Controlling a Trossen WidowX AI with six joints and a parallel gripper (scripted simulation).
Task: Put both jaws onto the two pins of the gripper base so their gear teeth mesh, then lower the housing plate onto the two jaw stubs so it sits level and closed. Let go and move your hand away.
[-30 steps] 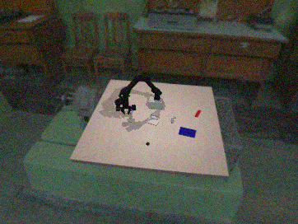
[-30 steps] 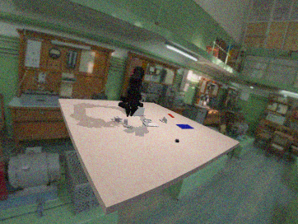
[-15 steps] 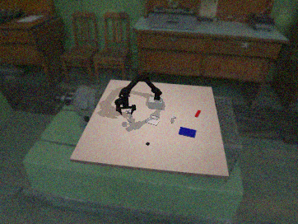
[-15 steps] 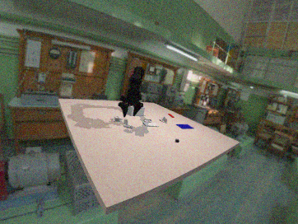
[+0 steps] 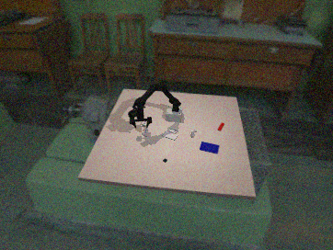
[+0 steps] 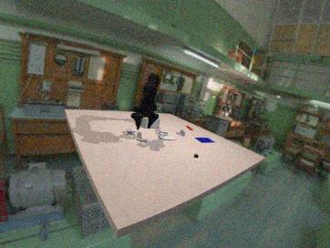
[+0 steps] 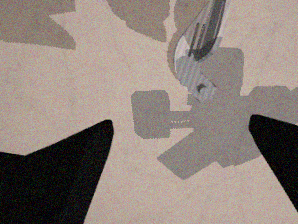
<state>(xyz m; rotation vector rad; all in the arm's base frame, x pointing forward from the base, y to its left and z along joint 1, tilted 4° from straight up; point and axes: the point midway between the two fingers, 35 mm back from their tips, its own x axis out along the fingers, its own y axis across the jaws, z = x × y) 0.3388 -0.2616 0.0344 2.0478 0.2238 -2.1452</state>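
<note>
- The gripper [image 5: 142, 125] [image 6: 146, 128] [image 7: 180, 123] has its fingers well apart with nothing between them, probably to make room for a part before going lower.
- A grey ribbed part [image 5: 143, 124] [image 6: 130, 131] [image 7: 192, 72], likely a jaw, lies between twelve and one o'clock of the fingertips in the wrist view; it is not held, so the gap probably needs to shift onto it.
- From the gripper in the top view, a pale flat piece [image 5: 172, 135] [image 6: 167, 137] lies toward four o'clock, base or housing plate I cannot tell; lying flat would suit a steady assembly.
- Just beyond, between three and four, is a small grey part [image 5: 193, 133] [image 6: 181, 132], perhaps the other jaw, set apart for separate gripping.
- The black block [image 5: 165, 160] [image 6: 196, 156] at five, blue rectangle [image 5: 210, 147] [image 6: 204, 139] between three and four and red bar [image 5: 221, 127] [image 6: 190, 128] at three seem to have no role.
</note>
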